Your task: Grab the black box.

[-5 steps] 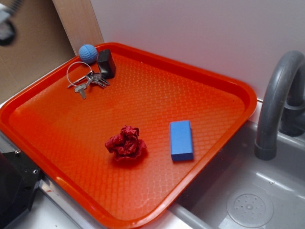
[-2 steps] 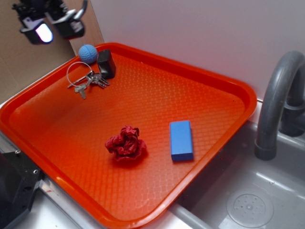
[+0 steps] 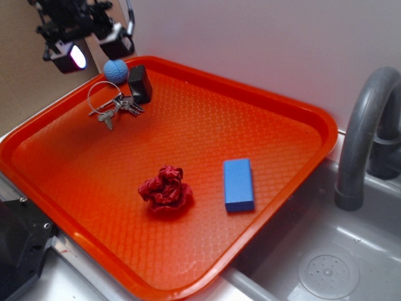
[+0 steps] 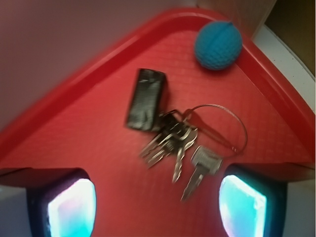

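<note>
We are looking at a red tray (image 3: 207,125) sitting beside a grey sink (image 3: 326,263) with a curved grey faucet (image 3: 363,125). The black box (image 3: 140,83) is lying in the tray's far left corner, just beside the blue ball (image 3: 116,70), which is sitting nearest the corner rim. A bunch of keys (image 3: 122,106) on a wire ring is lying against the box on the side facing the tray's middle; in the wrist view the keys seem to be touching the box's end, though blur is making that hard to confirm. A crumpled red cloth (image 3: 166,188) is resting near the tray's middle, and a flat blue block (image 3: 239,184) is lying near the right edge, apart from the cloth.

The gripper (image 3: 93,45) is hanging in the air above the tray's far left corner, off to the left of the ball and box, touching nothing. Its two fingers (image 3: 70,56) are spread wide, with nothing between them. In the wrist view we are seeing both glowing pads at the bottom corners, with the box, keys and ball lying below and ahead of them.
</note>
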{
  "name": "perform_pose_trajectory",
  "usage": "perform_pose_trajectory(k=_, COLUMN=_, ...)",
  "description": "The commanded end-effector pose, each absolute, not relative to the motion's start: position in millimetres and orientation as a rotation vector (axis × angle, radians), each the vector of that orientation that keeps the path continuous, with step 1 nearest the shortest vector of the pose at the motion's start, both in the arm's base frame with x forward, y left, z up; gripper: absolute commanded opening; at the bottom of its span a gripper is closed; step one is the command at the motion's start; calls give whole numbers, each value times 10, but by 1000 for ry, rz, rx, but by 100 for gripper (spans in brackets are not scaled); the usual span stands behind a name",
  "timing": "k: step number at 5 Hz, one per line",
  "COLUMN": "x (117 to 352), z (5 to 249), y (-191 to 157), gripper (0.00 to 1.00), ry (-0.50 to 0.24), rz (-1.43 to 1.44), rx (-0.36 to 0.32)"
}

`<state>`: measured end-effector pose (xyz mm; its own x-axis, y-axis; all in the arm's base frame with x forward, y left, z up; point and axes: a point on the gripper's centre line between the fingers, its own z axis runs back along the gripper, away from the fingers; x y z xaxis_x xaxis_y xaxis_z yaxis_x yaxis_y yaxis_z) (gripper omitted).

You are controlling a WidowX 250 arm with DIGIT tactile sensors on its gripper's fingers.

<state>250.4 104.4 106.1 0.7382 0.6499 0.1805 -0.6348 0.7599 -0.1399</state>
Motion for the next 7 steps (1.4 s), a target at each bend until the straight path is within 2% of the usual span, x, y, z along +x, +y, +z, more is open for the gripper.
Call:
perform_pose_trajectory(k=1, x=2831, z=869, y=1284, gripper=100, ry=-242, rz=701, rx=-30)
perform_pose_trajectory(k=3, x=3091, z=620, y=1071, gripper=100, ry=-210, rz=722, rx=-63)
perform_pose_trajectory(k=5, x=3159, z=487, y=1052, gripper=100, ry=-182, rz=696, rx=-36)
perform_pose_trajectory(k=6, x=3260, z=396, y=1094, gripper=100, ry=-136, rz=457, rx=-74)
perform_pose_trajectory(k=7, x=3272, z=304, y=1112, gripper=72, ry=-117, rz=377, rx=-94)
